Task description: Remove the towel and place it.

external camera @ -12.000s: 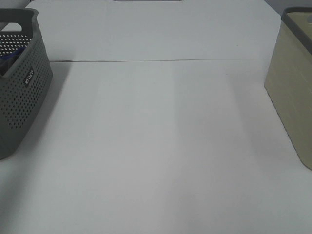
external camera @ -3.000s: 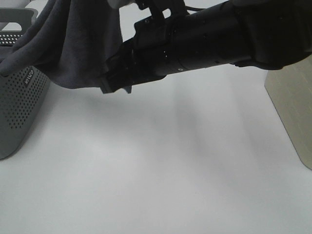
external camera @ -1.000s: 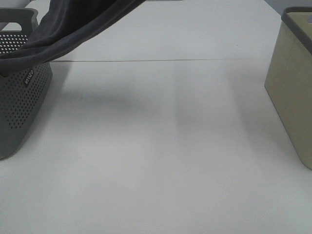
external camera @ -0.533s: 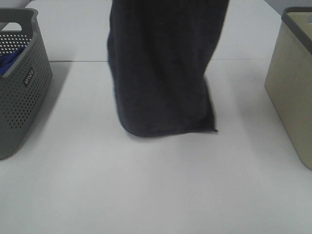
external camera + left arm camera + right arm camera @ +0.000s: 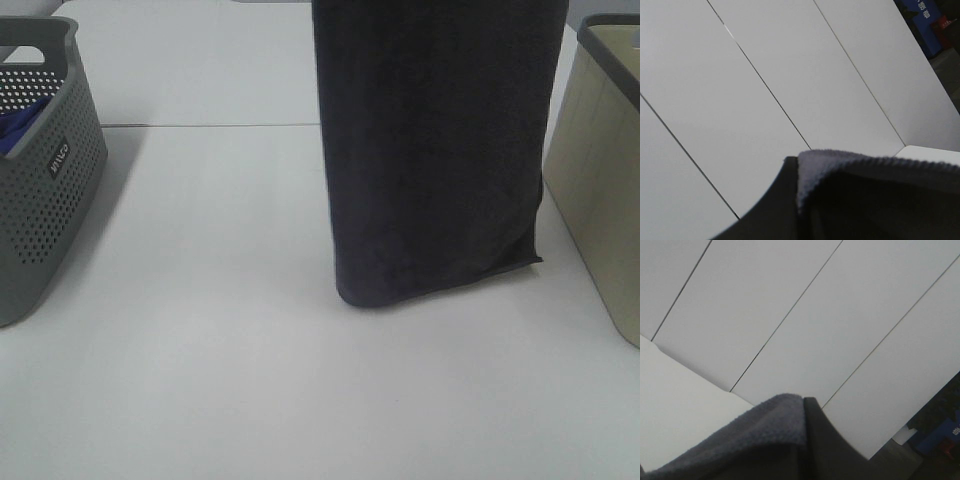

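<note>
towel (image 5: pixel 435 150) is hanging long-axis vertical, straight below the fingers | left gripper (image 5: pixel 799 172) and right gripper (image 5: pixel 804 407) are both clenching its top edge | hem seemingly grazing table (image 5: pixel 200 350), nearer beige basket (image 5: pixel 600 180)

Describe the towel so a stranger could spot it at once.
Start at the white table, with a grey perforated basket at its left edge and a beige bin at its right. Between them, nearer the bin, hangs the towel: a tall plush charcoal sheet dropping from above the view, the only thing hanging.
</note>
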`<action>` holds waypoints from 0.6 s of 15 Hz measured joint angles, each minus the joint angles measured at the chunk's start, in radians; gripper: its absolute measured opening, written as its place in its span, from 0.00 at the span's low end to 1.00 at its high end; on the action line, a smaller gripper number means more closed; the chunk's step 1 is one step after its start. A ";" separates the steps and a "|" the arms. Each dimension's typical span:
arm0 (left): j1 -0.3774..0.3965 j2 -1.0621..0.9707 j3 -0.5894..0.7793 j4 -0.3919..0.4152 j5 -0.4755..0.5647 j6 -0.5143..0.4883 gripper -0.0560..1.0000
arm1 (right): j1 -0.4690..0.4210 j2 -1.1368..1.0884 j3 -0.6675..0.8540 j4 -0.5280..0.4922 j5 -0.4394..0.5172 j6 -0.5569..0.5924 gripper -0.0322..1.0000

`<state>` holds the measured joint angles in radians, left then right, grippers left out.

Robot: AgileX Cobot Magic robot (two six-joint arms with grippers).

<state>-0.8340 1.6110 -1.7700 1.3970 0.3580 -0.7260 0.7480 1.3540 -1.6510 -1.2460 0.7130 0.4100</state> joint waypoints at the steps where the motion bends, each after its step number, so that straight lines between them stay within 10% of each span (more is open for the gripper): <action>1: 0.002 0.001 -0.002 0.025 -0.005 -0.001 0.05 | 0.000 0.000 0.000 -0.028 -0.001 0.034 0.05; 9: 0.248 0.029 -0.003 0.039 -0.244 -0.294 0.05 | -0.008 0.087 -0.001 -0.175 -0.103 0.235 0.05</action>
<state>-0.5860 1.6400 -1.7730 1.4360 0.1140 -1.0200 0.7400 1.4410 -1.6520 -1.4210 0.6100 0.6450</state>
